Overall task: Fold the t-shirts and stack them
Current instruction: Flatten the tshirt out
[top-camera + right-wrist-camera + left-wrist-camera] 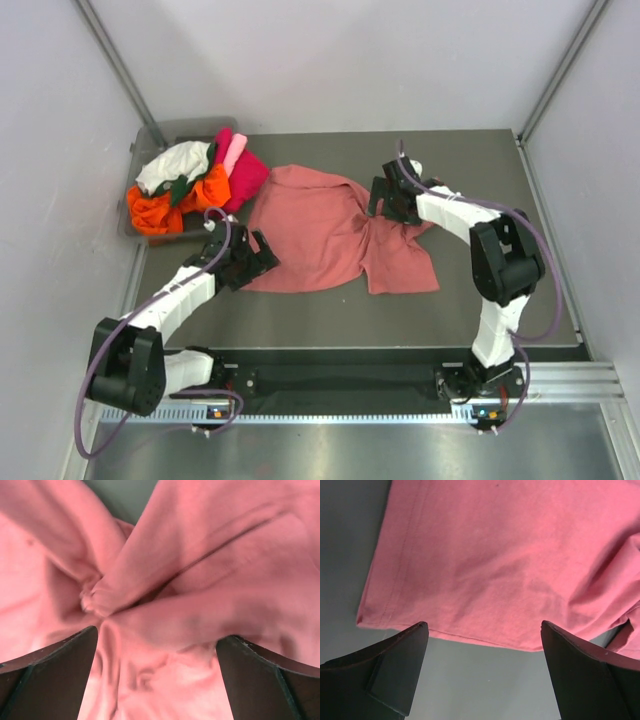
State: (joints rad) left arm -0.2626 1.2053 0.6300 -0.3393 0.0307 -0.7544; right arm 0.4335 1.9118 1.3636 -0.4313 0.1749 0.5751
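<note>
Step in hand: spreading out pink shirt (310, 240) at middle of table (538, 315); no fold yet. Left gripper (484, 626) wide, empty, over lower-left hem. Right gripper (156, 635) wide, empty, over twisted bunch on right half. Next, likely: pinch bunch, pull outward, flatten. Other shirts (190, 185) heaped in bin (148, 138), far left.

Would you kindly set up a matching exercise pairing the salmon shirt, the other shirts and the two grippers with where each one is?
1. salmon-pink t-shirt
2. pile of other t-shirts
3. left gripper
4. right gripper

A. open over bunched folds
B. in the bin, far left
C. spread on the table
D. open at a flat hem

Pairs: 1-C, 2-B, 3-D, 4-A
</note>
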